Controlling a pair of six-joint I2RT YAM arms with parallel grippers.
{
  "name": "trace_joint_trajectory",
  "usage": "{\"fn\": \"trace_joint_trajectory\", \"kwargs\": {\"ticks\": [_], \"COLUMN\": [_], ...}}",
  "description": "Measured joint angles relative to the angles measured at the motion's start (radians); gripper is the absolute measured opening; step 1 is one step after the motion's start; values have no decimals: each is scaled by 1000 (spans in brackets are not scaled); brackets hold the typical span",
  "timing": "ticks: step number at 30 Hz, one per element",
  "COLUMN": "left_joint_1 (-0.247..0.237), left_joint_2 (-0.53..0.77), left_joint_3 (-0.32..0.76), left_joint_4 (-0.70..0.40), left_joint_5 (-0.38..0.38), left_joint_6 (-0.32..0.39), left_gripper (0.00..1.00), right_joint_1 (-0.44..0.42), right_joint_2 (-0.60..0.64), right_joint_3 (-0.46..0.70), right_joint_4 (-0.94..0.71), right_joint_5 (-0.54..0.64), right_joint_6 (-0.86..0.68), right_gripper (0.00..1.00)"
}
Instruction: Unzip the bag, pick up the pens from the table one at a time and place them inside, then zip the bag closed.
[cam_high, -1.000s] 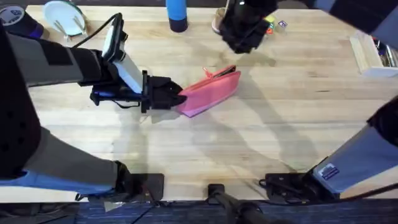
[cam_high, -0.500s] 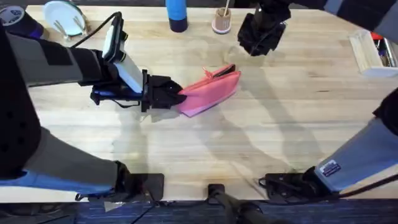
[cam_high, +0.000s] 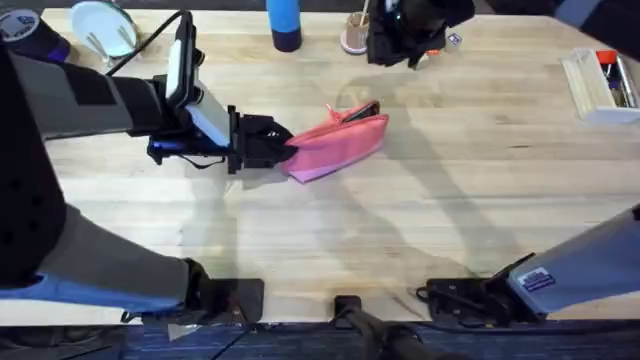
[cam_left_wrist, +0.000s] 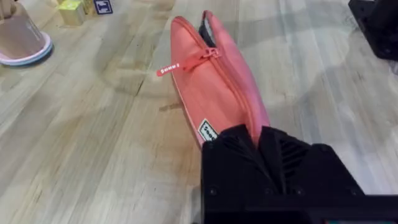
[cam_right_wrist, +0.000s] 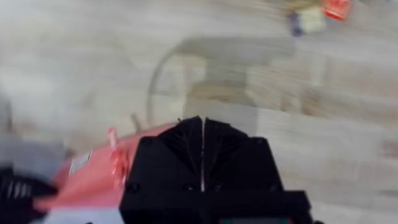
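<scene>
one pink bag (cam_high: 335, 147) lying tilted near the middle of the wooden surface (cam_high: 420, 230), its zip edge turned toward the far side. zipper pull (cam_left_wrist: 186, 62) resting partway along the top seam; a dark gap open at the far end of the seam, small white label (cam_left_wrist: 208, 132) near the held end. bag well apart from every edge of the surface, with wide bare wood on the near side and to the right of it.

left jaws (cam_high: 278, 150) shut flat on the bag's left end, black fingers (cam_left_wrist: 249, 149) pinching the fabric. left arm stretched low and level across from the left of the bag, a white housing riding on the wrist.

right jaws (cam_high: 400, 45) raised beyond the bag toward the far edge, pressed together with only a thin seam between the fingers (cam_right_wrist: 202, 140), nothing held.

beyond the bag along the far edge: one blue bottle (cam_high: 284, 22), one small round cup with a wooden stick (cam_high: 355, 35), small blocks (cam_left_wrist: 87, 9). far left of the bag, one white plate (cam_high: 104, 28). far right, one clear box (cam_high: 600, 85) at the surface's edge.
</scene>
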Motion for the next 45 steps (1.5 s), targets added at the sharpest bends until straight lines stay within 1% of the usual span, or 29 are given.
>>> {"fn": "trace_joint_trajectory", "kwargs": {"ticks": [1,4,5,6,9,10,11,16,20,24,37,45], "left_joint_1": [0,0,0,0,0,0,0,0,0,0,0,0], "left_joint_2": [0,0,0,0,0,0,0,0,0,0,0,0], "left_joint_3": [0,0,0,0,0,0,0,0,0,0,0,0], "left_joint_4": [0,1,1,1,-2,-2,-2,-2,-2,-2,-2,-2], "left_joint_5": [0,-1,-1,-1,-2,-2,-2,-2,-3,-3,-3,-3], "left_joint_6": [3,8,10,10,11,12,12,15,15,15,18,18], "left_gripper": [42,42,42,42,42,42,42,42,42,42,42,42], "right_joint_1": [3,8,10,10,10,10,10,19,54,84,86,86], "right_joint_2": [0,0,0,0,0,0,0,0,0,0,0,0], "right_joint_3": [0,0,0,0,0,0,0,0,0,0,0,0], "right_joint_4": [-2,-9,-10,-9,-8,-8,-11,-74,-105,-106,-116,-91], "right_joint_5": [-30,-131,-164,-187,-235,-244,-252,-298,-328,-343,-354,-358], "right_joint_6": [-39,-146,-170,-187,-225,-236,-242,-329,-426,-474,-503,-503], "right_gripper": [60,204,272,384,819,947,982,996,996,996,997,997]}}
